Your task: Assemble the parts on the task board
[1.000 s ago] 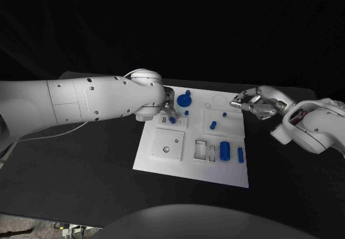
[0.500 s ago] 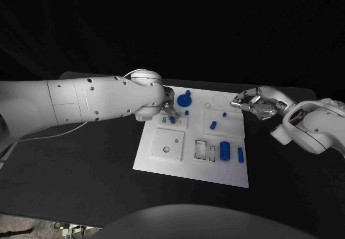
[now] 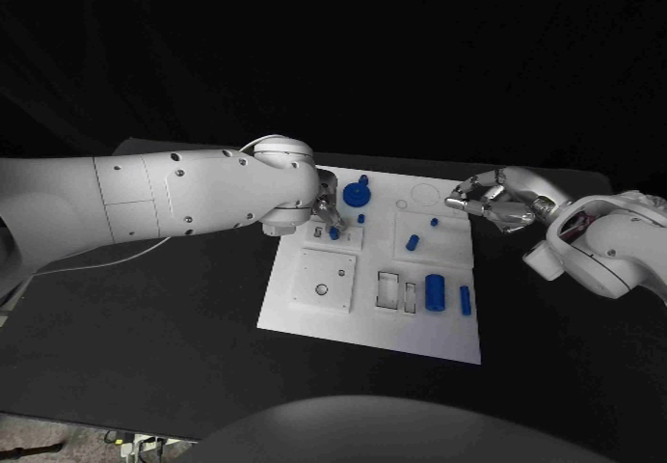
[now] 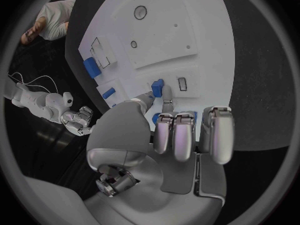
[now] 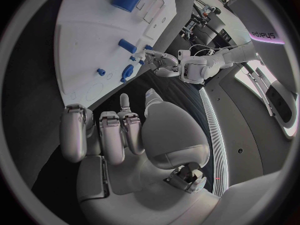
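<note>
Left robot hand (image 3: 327,206) down on the far left part of the white task board (image 3: 333,323), thumb and a finger pinching a small blue peg (image 4: 158,85) beside a little rectangular slot, other fingers curled. Right robot hand (image 3: 490,203) hovering just past the board's far right edge over the black surface (image 3: 139,338), fingers curled in, holding nothing. More blue parts on the board: round knob (image 3: 358,197) far, big cylinder (image 3: 435,291) and thin bar (image 3: 465,301) near right.

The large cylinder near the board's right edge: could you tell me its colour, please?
Blue; the cylinder shows best in the head view.
</note>
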Controlling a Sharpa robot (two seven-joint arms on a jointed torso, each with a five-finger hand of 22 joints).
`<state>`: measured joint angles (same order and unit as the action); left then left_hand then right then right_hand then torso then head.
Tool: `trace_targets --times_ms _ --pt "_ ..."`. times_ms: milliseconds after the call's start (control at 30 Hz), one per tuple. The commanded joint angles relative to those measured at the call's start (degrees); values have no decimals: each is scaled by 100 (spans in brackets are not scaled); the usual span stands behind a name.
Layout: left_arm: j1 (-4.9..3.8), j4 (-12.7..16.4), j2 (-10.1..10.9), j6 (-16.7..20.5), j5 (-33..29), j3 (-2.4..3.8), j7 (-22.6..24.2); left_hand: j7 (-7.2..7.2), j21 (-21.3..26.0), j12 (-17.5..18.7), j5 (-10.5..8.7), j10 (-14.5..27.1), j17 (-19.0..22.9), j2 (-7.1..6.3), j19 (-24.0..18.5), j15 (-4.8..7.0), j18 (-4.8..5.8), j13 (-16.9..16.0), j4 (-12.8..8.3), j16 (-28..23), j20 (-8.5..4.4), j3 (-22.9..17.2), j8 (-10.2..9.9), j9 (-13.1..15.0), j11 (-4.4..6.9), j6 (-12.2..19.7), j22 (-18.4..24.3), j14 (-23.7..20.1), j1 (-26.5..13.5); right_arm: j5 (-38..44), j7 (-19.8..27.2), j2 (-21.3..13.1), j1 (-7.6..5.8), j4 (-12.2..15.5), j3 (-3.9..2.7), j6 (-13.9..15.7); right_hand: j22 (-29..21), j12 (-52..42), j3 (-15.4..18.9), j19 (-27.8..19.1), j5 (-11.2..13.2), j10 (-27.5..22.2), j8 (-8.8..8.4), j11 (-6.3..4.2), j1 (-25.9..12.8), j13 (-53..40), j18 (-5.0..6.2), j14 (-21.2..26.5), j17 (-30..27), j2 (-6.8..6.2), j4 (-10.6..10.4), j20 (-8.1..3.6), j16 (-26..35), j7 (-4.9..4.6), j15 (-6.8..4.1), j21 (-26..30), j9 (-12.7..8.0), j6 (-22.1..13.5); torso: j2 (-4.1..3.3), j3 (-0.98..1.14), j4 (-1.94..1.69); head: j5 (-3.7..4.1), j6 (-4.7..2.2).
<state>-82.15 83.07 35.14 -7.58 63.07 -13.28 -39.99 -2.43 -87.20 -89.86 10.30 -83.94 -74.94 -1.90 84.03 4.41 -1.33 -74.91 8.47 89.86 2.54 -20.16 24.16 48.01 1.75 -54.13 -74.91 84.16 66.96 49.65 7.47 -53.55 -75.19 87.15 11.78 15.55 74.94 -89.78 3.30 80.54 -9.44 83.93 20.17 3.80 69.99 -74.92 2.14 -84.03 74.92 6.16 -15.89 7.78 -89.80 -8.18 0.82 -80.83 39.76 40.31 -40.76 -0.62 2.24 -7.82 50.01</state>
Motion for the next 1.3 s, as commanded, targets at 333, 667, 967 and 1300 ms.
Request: trace_targets --times_ms 333,667,967,1300 --pt "16 16 14 174 80 2 -575 10 50 -14 -13 -606 -1506 18 234 -18 0 -1509 14 14 -30 1 -18 13 -9 38 -1102 584 -24 1 70 4 15 -10 0 -12 1103 -22 -2 -60 -41 607 -38 38 47 -1508 88 -597 1508 1 45 -7 -20 -12 50 48 -5 -36 -1 -2 1 4 -1" --pt "21 63 46 426 118 4 -499 12 44 -14 -7 -606 -1506 15 241 -17 3 -1509 9 14 -30 6 -17 17 -9 34 -1110 584 -17 0 74 0 27 -15 0 -16 1101 -22 -3 -66 -44 607 -39 39 53 -1508 90 -597 1508 1 48 -6 -20 -13 51 54 -5 -41 -6 -4 -2 14 -1" --pt "23 58 41 385 98 4 -484 12 51 -14 -5 -606 -1506 15 234 -16 0 -1509 13 14 -30 14 -14 21 -8 23 -1102 584 -20 -1 75 6 37 -23 0 -22 1101 -22 -3 -66 -44 607 -39 39 53 -1508 90 -597 1508 1 48 -6 -20 -13 51 54 -5 -41 -4 4 -7 -4 -1" --pt "45 42 34 327 53 3 -495 11 54 -14 -5 -606 -1506 17 231 -16 -1 -1509 17 14 -30 17 -14 22 -8 22 -1099 584 -23 -12 96 41 70 -59 0 -17 1096 -22 -4 -79 -50 607 -39 40 63 -1508 93 -597 1508 1 52 -5 -20 -14 51 67 -4 -48 1 1 -2 -40 -1"
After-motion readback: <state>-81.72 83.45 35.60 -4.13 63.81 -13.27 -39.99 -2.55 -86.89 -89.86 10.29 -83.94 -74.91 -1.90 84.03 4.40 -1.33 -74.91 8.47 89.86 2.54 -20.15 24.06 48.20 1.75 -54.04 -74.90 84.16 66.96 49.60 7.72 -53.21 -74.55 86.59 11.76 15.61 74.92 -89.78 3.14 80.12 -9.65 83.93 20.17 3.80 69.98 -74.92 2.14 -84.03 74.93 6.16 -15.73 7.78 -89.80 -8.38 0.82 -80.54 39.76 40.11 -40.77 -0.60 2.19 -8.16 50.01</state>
